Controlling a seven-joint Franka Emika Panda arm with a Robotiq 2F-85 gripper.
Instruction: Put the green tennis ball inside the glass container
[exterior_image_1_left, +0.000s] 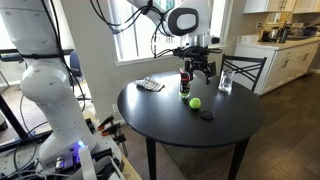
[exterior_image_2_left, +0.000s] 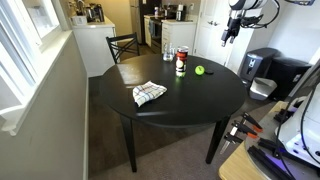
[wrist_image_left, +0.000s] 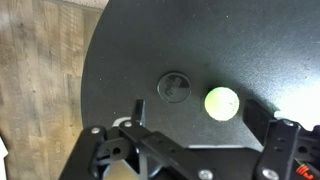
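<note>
Pincer (wrist_image_left: 200, 135), base cropped, fingers spread, with green tennis ball (wrist_image_left: 222, 102) beyond.

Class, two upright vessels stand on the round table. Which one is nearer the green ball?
The tall dark jar with red near its top, close beside the green tennis ball; the shorter clear drinking glass stands farther away.

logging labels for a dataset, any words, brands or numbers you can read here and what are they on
No text can be read in any view.
the glass container: red band near the top, maybe a label, too small to read.
the black disc: faint marking on top, too blurred to read.
the green tennis ball: faint print, too blurred to read.
the patterned cloth: pattern only, no words.
</note>
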